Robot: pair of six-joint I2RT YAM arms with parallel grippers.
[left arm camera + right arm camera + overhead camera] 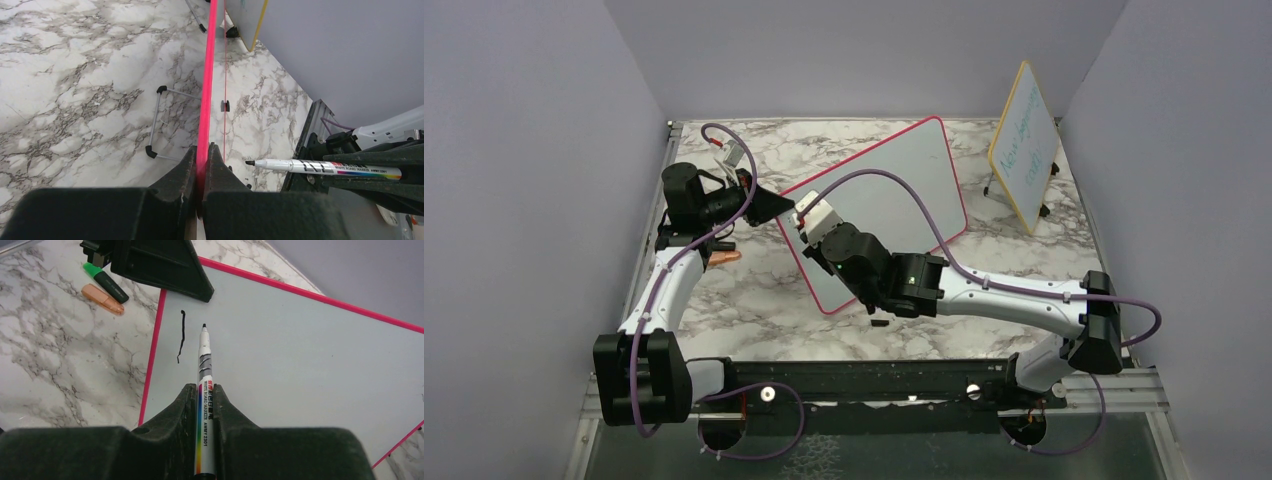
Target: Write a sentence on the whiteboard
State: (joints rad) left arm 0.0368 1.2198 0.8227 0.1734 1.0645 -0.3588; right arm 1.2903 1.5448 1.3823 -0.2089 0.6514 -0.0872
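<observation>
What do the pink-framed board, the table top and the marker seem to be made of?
The board: smooth pale writing face, probably coated sheet; its thin pink rim looks like plastic.
The table top: grey-veined marble pattern, real stone or printed laminate, cannot tell.
The marker: glossy white plastic barrel with printed label, dark tip, perhaps felt.

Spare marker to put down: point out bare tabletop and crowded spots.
Bare marble tabletop: between the near edge of the whiteboard and the base rail, left of centre; also the far strip behind the whiteboard. Crowded: the whiteboard's left edge, where the left gripper clamps the frame, the right gripper holds the whiteboard marker, and a green highlighter and orange pen lie.
</observation>
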